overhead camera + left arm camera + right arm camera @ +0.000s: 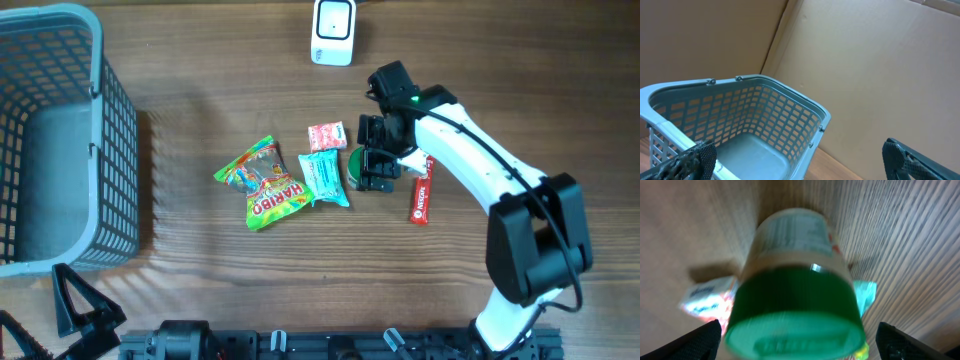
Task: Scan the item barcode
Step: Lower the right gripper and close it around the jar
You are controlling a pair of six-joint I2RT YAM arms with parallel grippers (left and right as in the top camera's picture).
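Observation:
A jar with a green lid [795,325] and a pale label [792,232] lies on the table among the items. My right gripper [800,345] stands open around it, one finger on each side of the lid with gaps showing. From overhead the right gripper [375,165] covers most of the jar [355,168]. A white scanner [333,32] stands at the table's far edge. My left gripper [797,160] is open and empty, facing the basket; from overhead the left gripper [80,305] sits at the front left.
A grey-blue basket [110,130] fills the left side. Beside the jar lie a Haribo bag [265,185], a teal packet [325,178], a small red-and-white packet [327,136] and a red bar [421,192]. Cardboard walls [865,65] stand behind the basket.

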